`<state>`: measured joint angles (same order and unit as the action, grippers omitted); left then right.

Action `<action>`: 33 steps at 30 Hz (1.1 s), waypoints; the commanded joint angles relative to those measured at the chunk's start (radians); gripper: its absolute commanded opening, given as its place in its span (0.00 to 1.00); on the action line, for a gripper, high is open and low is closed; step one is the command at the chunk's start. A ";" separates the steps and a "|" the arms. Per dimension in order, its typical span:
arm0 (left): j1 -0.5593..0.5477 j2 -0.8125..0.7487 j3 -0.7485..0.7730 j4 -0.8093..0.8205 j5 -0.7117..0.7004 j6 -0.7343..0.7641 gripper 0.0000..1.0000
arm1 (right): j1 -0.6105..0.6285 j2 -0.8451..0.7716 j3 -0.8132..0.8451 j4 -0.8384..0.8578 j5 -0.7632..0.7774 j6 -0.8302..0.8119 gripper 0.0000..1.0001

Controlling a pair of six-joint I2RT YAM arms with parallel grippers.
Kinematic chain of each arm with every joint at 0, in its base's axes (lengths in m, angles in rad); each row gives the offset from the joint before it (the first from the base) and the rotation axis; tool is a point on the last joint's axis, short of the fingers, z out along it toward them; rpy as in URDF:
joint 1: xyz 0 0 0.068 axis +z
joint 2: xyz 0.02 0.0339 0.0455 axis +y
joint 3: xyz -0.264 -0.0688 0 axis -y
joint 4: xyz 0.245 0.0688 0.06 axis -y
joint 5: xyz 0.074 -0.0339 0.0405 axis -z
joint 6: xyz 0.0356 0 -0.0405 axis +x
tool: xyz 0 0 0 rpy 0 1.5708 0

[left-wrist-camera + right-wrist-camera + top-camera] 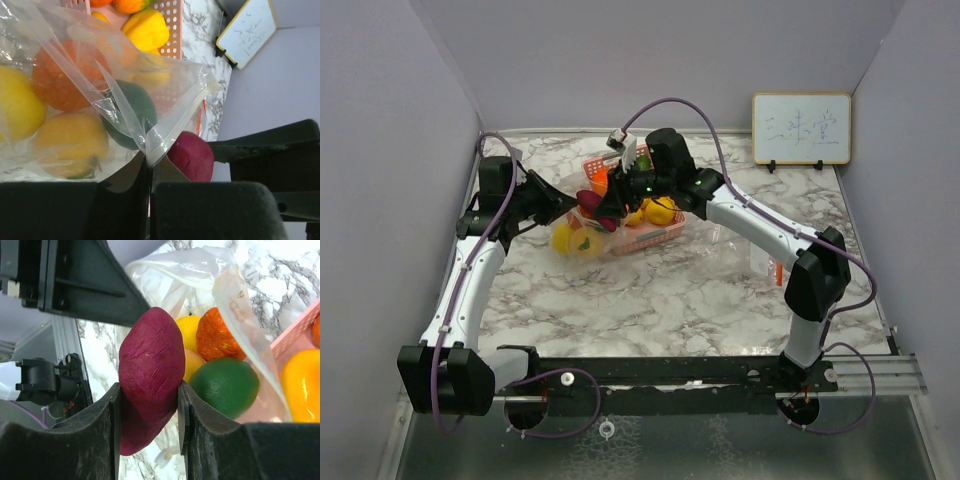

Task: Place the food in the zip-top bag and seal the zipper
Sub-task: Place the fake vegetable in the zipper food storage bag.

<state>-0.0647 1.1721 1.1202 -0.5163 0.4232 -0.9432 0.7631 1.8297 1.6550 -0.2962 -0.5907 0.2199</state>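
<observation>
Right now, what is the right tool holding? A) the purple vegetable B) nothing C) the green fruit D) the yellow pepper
A: in the right wrist view, the right tool has a finger pressed on each side of the purple vegetable, next to the zip-top bag.

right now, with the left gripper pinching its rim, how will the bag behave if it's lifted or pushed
Probably floppy: the zip-top bag is thin, creased film that folds where the left gripper pinches it. If lifted, it will likely sag under the green fruit and the others inside. Its glossy film may also slip.
</observation>
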 commanded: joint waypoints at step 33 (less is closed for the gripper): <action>-0.018 0.000 -0.031 0.152 0.242 0.058 0.00 | 0.010 -0.222 -0.070 -0.111 0.208 -0.328 0.92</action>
<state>-0.0807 1.1694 1.0561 -0.4225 0.6170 -0.9031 0.7658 1.7077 1.6798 -0.4541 -0.2771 0.0753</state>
